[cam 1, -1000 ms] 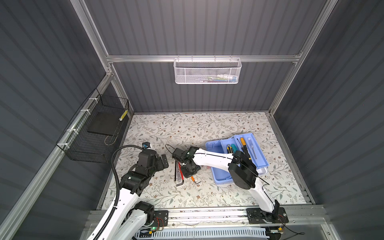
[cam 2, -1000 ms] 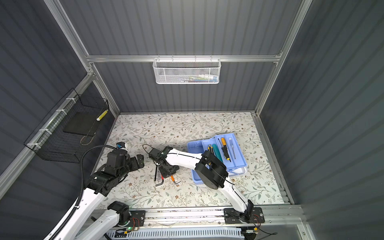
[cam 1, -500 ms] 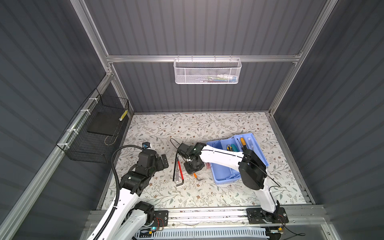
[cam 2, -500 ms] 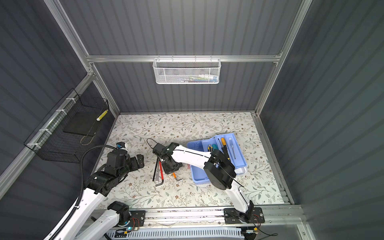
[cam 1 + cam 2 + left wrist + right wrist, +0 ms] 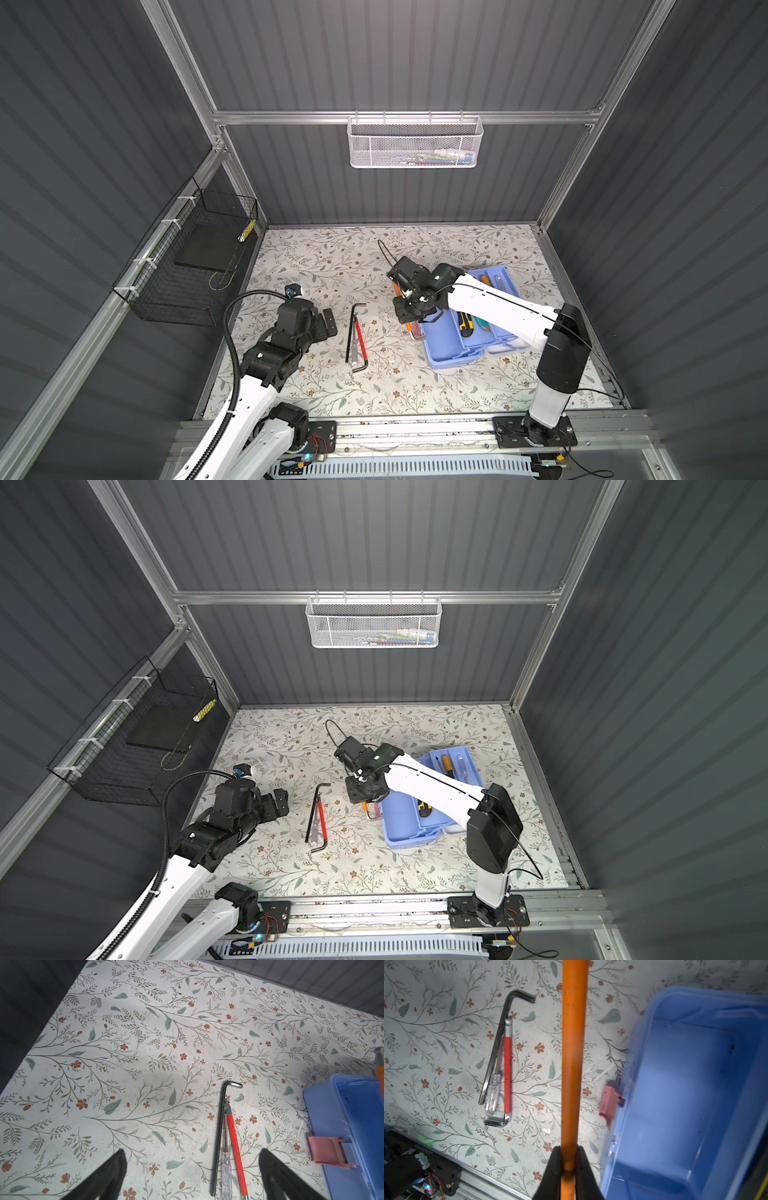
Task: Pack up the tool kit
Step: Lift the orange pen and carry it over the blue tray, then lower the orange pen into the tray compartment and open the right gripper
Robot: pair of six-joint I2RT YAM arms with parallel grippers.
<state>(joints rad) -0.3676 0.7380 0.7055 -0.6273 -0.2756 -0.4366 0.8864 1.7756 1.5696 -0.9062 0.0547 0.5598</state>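
Table (image 5: 332, 257): the flowered top carries everything, and you have open room on the latch side of the box.
Box (image 5: 444, 349): the blue base lies open. Its near compartment looks bare, and a yellow knife (image 5: 464, 324) and other tools lie deeper in. It is thin plastic and probably light, so expect it to slide if you bump it.
Right gripper (image 5: 568, 1159): its fingers are clamped near the middle of the orange tool, above the table just outside the box's latch wall.
Left gripper (image 5: 192, 1151): its fingers are spread wide and hold nothing. It is well off the box's latch side, beyond the loose tools.
Orange tool (image 5: 573, 1053): it is a stiff, slim, smooth rod. With the grip near the middle it could still swing, so lower it flat and slowly.
Hex key (image 5: 219, 1126): this dark steel key lies flat between the box and the left gripper. It is hard and thin, so take it mid-shaft.
Red key (image 5: 507, 1072): it touches the hex key. The sleeve should give you better hold than bare metal.
Screwdriver (image 5: 492, 1095): its clear handle is wedged between those two. Pinch the handle, its thickest part.
Latch (image 5: 609, 1101): this pink tab juts out from the box wall, so keep the rod off it.
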